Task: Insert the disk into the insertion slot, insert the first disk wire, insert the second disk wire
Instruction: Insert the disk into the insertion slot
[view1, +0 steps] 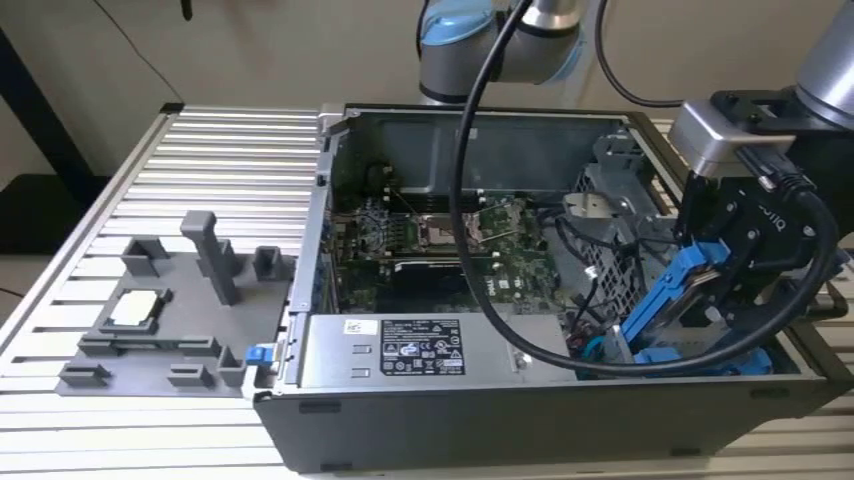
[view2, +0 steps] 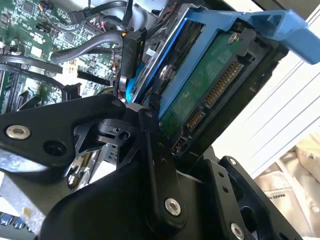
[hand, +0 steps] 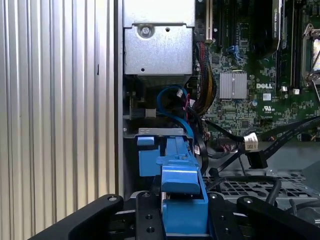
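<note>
My gripper (view1: 717, 288) is shut on the disk (view1: 681, 292), which hangs tilted over the exterior view's right end of the open computer case. The disk's blue frame (hand: 182, 197) sits clamped between my black fingers (hand: 225, 220). In the second wrist view, the disk's green circuit-board side and its connector edge (view2: 210, 85) face the camera. The drive bay with the insertion slot (view1: 617, 262) is under the disk. A grey perforated panel (hand: 250, 187) lies next to the held disk. Loose wires with a white plug (hand: 250, 143) and a black plug (hand: 256, 159) lie over the panel.
Another blue-framed drive (view1: 707, 362) sits low in the case under the held disk. The silver power-supply box (view1: 420, 350) fills the case's near corner, with the motherboard (view1: 441, 235) beyond it. A grey fixture block (view1: 174, 310) stands on the ribbed table (view1: 214, 150) at the exterior view's left.
</note>
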